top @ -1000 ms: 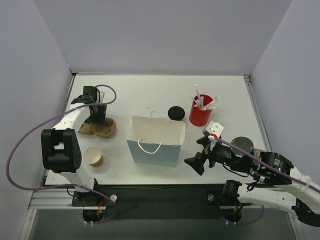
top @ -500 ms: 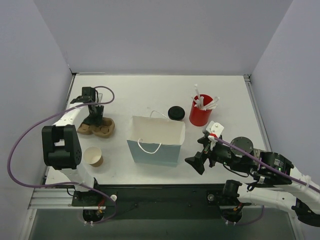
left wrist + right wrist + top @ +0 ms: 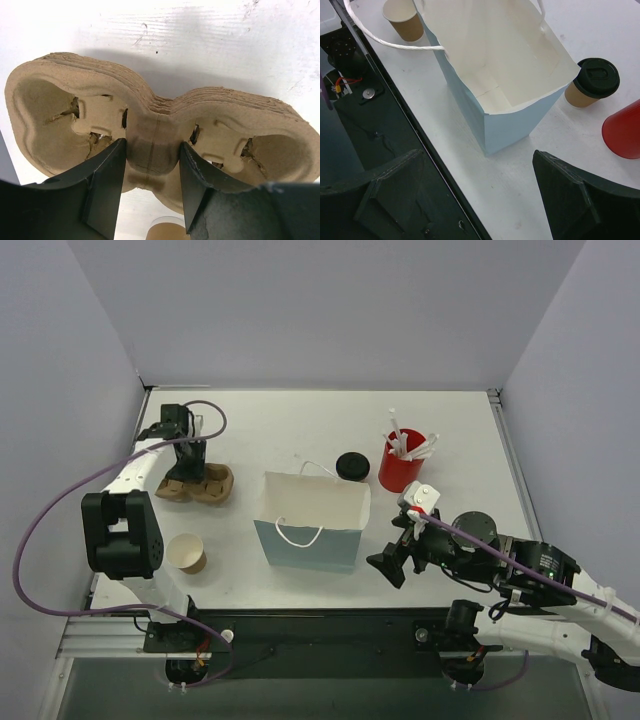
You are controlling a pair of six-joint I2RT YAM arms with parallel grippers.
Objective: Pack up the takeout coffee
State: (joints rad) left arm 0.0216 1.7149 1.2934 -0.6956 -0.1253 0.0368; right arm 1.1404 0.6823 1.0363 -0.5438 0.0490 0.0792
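Observation:
The takeout coffee (image 3: 351, 465), a tan cup with a black lid, stands behind the open blue bag (image 3: 315, 525). It also shows in the right wrist view (image 3: 592, 82) beside the bag (image 3: 505, 75). My left gripper (image 3: 190, 468) is at the far left, shut on the middle ridge of a stack of brown pulp cup carriers (image 3: 203, 485). In the left wrist view the jaws (image 3: 152, 165) pinch the ridge of the carriers (image 3: 150, 135) from both sides. My right gripper (image 3: 393, 565) is open and empty, right of the bag's near corner (image 3: 480, 195).
A red cup of white straws (image 3: 402, 465) stands right of the coffee, also in the right wrist view (image 3: 625, 130). A lidless tan cup (image 3: 186, 553) stands near-left of the bag, also seen by both wrists (image 3: 405, 20) (image 3: 167, 231). The table's near edge (image 3: 420, 145) runs under my right gripper.
My left gripper has shifted slightly toward the far left, and the carrier stack has moved a little with it. My right gripper has edged a little to the left.

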